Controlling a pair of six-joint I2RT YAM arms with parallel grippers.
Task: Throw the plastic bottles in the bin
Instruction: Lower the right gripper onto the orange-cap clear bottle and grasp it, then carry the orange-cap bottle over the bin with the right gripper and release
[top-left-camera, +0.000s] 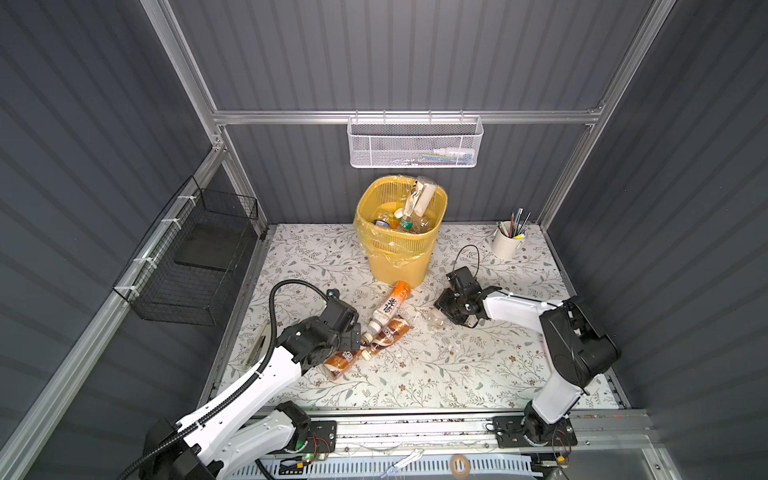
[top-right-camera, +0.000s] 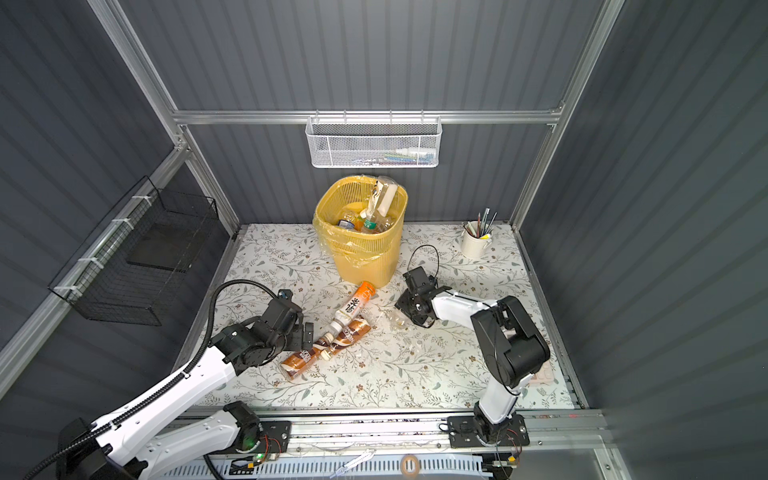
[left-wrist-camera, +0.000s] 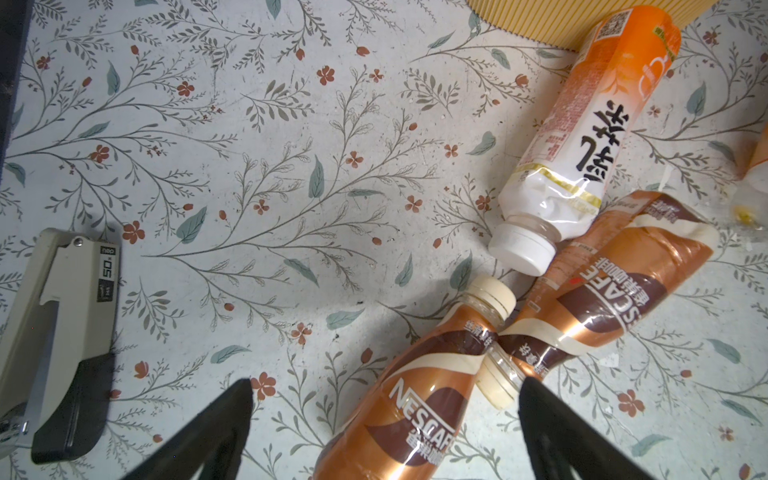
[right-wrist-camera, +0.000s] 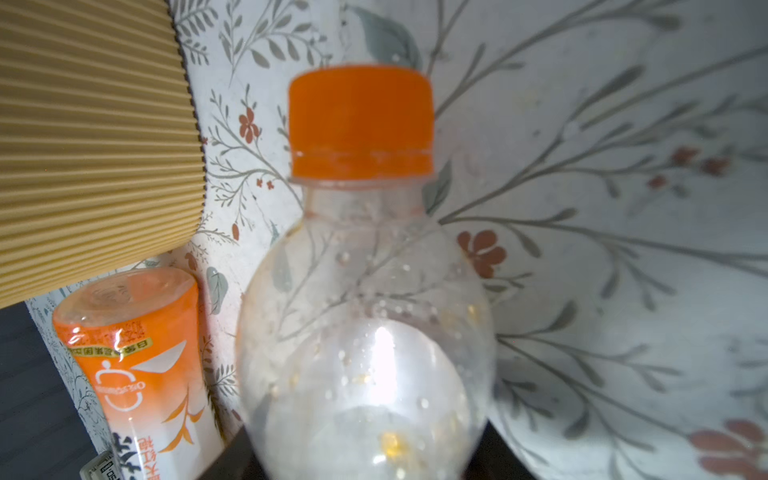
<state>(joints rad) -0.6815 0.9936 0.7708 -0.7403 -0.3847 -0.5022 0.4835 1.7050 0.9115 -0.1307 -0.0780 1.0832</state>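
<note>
The yellow lattice bin (top-left-camera: 374, 253) (top-right-camera: 332, 232) stands at the back of the table with several bottles inside it. In front of it lie an orange-and-white bottle (top-left-camera: 391, 304) (left-wrist-camera: 582, 137) (right-wrist-camera: 137, 365) and two brown coffee bottles (top-left-camera: 388, 332) (top-left-camera: 340, 363), close together. My left gripper (top-left-camera: 356, 336) (left-wrist-camera: 385, 386) is open, its fingers on either side of the nearer brown bottle (left-wrist-camera: 407, 415). My right gripper (top-left-camera: 445, 316) (right-wrist-camera: 365, 453) is shut on a clear bottle with an orange cap (right-wrist-camera: 365, 311) (top-left-camera: 435, 321), low over the table to the right of the pile.
A grey stapler (left-wrist-camera: 54, 332) (top-left-camera: 258, 343) lies at the table's left edge. A white cup of pens (top-left-camera: 508, 243) stands at the back right. A white mesh basket (top-left-camera: 415, 143) hangs on the back wall and a black wire basket (top-left-camera: 195, 266) on the left wall.
</note>
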